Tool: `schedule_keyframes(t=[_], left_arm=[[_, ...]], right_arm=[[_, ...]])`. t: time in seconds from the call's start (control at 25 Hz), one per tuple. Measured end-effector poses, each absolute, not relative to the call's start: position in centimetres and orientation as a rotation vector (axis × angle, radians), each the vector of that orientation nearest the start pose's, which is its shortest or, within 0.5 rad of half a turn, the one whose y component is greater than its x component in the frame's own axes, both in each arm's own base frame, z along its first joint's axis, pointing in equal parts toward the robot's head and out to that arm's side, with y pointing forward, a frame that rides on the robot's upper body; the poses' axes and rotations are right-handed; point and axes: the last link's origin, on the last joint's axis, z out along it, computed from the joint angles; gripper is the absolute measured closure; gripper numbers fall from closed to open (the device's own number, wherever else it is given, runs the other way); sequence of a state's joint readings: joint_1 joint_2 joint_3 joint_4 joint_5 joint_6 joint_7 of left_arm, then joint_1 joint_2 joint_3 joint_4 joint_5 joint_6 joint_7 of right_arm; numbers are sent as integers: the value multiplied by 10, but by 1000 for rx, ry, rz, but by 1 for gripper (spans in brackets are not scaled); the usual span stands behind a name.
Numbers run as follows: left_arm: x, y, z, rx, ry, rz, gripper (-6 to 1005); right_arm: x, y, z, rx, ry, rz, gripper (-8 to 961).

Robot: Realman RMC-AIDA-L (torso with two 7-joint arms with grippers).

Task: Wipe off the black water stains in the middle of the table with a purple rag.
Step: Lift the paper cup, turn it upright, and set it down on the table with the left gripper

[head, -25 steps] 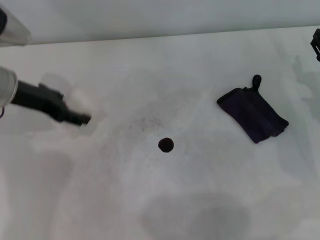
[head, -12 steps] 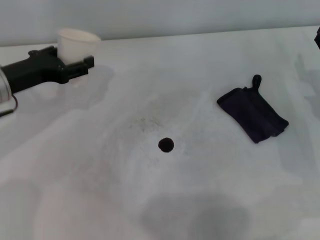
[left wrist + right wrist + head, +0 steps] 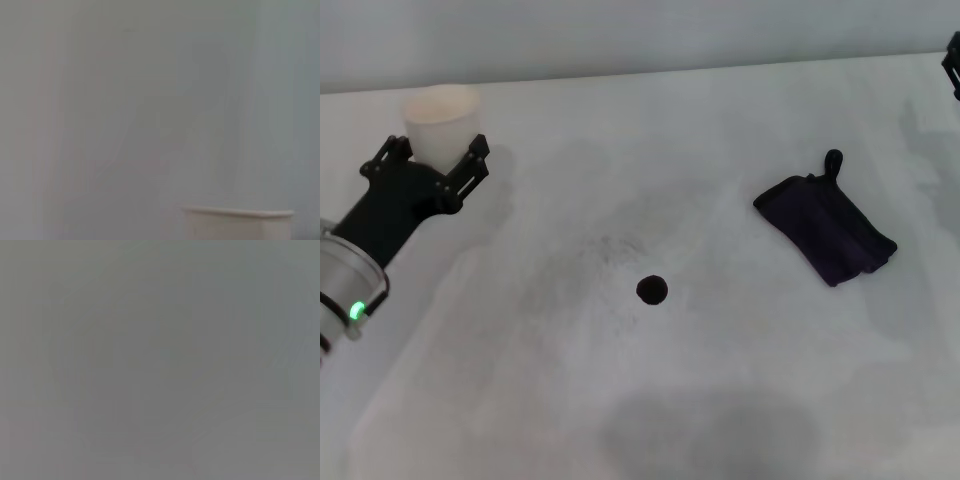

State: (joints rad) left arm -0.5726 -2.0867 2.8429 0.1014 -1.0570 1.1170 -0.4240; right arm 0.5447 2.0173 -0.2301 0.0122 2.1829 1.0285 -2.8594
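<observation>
The black water stain [image 3: 652,290] is a small round blot in the middle of the white table [image 3: 740,130]. The purple rag [image 3: 825,230] lies folded and flat to the right of it, its loop pointing to the far side. My left gripper [image 3: 432,155] is at the far left, well away from the stain and the rag, with its fingers on either side of a white paper cup [image 3: 440,115]. The cup's rim also shows in the left wrist view [image 3: 237,214]. Only a sliver of my right gripper [image 3: 952,78] shows at the far right edge, beyond the rag.
Faint grey speckled smudges [image 3: 610,245] lie just behind the stain. A soft shadow [image 3: 710,430] falls on the near part of the table. The right wrist view shows only a blank grey surface.
The left arm has risen a little and turned at the far left of the table. The cup, first seen half a second ago, has shifted left and nearer with it. Rag and stain have not moved.
</observation>
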Motion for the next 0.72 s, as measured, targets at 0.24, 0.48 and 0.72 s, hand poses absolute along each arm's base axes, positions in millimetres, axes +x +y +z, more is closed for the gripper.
schedule_keyframes(t=[0.24,0.48,0.72], left_arm=[[-288,330,-88,-1891,-688,-701,232],[-301,326,-96,-1876,-802,-622,233],[-309,321,-97,-1856,-835,-600,233]], right_arm=[[364,368,42,-1396,706,620,227],[358,373,38,-1421,697,626,226],[358,373,37,-1427,696,624,226]])
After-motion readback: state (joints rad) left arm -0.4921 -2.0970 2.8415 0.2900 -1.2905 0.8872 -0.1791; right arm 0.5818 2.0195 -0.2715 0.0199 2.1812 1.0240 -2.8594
